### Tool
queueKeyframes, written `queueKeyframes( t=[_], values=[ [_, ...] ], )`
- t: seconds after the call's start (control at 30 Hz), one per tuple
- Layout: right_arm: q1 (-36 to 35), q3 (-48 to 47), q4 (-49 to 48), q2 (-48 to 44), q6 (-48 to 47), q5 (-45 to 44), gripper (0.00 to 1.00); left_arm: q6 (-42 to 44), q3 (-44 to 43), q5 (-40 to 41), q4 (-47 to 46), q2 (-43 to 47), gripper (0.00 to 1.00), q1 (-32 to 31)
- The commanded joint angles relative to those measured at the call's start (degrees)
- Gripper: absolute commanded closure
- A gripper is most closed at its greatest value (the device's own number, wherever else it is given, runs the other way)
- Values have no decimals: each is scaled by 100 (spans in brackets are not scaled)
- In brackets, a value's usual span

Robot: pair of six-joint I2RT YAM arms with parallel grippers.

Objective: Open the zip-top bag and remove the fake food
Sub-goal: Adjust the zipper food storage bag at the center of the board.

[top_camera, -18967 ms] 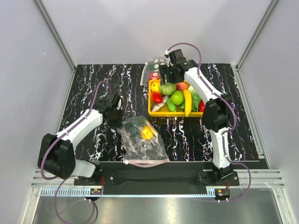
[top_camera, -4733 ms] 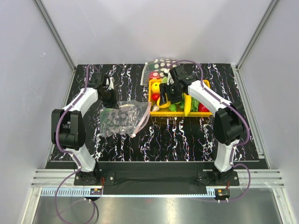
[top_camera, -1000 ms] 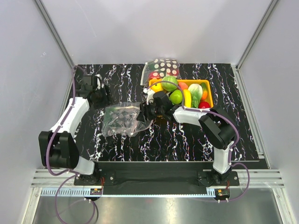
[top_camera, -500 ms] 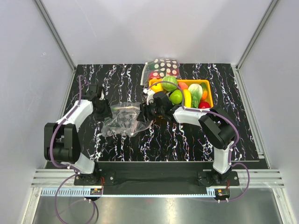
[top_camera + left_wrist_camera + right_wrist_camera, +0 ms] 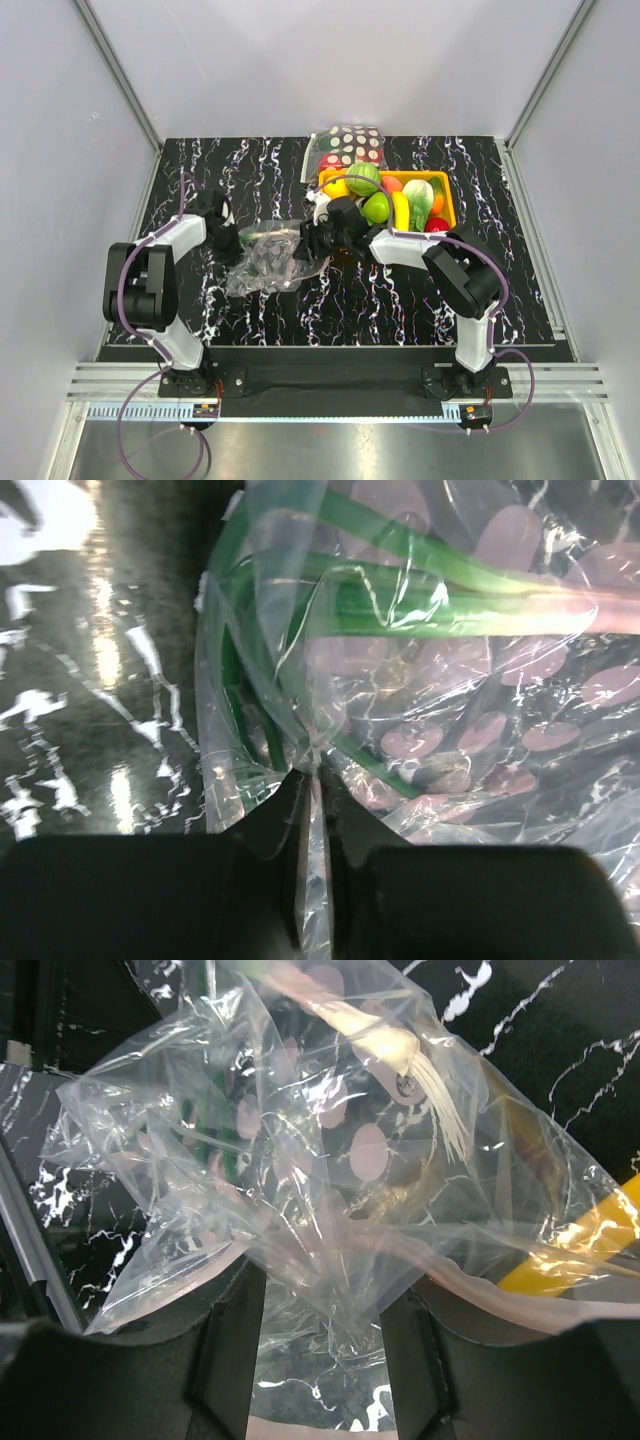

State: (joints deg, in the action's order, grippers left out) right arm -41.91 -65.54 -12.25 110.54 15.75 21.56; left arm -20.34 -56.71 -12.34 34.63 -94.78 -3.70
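The zip-top bag (image 5: 265, 260) lies crumpled on the black marbled table between my two grippers. A green toy spring onion (image 5: 400, 590) is inside it; its white roots (image 5: 440, 1100) show in the right wrist view. My left gripper (image 5: 230, 245) is at the bag's left edge, and its jaws (image 5: 315, 780) are shut on a fold of the bag's film (image 5: 320, 880). My right gripper (image 5: 308, 243) is at the bag's right end. It (image 5: 320, 1290) is open, with bunched bag film (image 5: 330, 1250) and the pink zip strip (image 5: 480, 1285) between and over its fingers.
A yellow tray (image 5: 446, 190) holding several toy fruits and vegetables (image 5: 378, 207) stands just right of the right gripper. A bag with large polka dots (image 5: 350, 140) lies behind the tray. The tray's yellow edge (image 5: 560, 1250) shows in the right wrist view.
My left gripper has moved only a little and is still shut at the bag's left edge. The bag has bunched up slightly. The right gripper has moved from over the tray down to the bag's right end.
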Motion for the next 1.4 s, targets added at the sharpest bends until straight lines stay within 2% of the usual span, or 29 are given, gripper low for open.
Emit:
queueKeyframes(
  t=[0.0,0.17,0.37,0.57,0.67,0.97,1.23,1.37],
  values=[
    [-54,-100,-234,56,-45,-55,47,109,37,-498,-194,-128,92,10],
    [-54,58,196,-304,-133,-240,46,100,46,-533,-211,-190,100,10],
    [-54,707,390,-911,-134,-486,41,74,-60,-515,-141,-348,100,10],
    [-54,1184,408,-1518,-133,-680,39,74,-191,-559,-106,-462,100,10],
    [-63,1167,373,-1492,-186,-654,39,74,-261,-586,-97,-506,100,1],
    [-458,463,715,-657,-836,-793,41,100,-315,-673,-62,-524,100,10],
    [-493,323,469,-727,-801,-759,41,-5,-271,-858,-167,-471,100,-60],
    [-494,138,478,-814,-801,-907,41,4,-297,-832,-124,-453,100,-341]
  ],
)
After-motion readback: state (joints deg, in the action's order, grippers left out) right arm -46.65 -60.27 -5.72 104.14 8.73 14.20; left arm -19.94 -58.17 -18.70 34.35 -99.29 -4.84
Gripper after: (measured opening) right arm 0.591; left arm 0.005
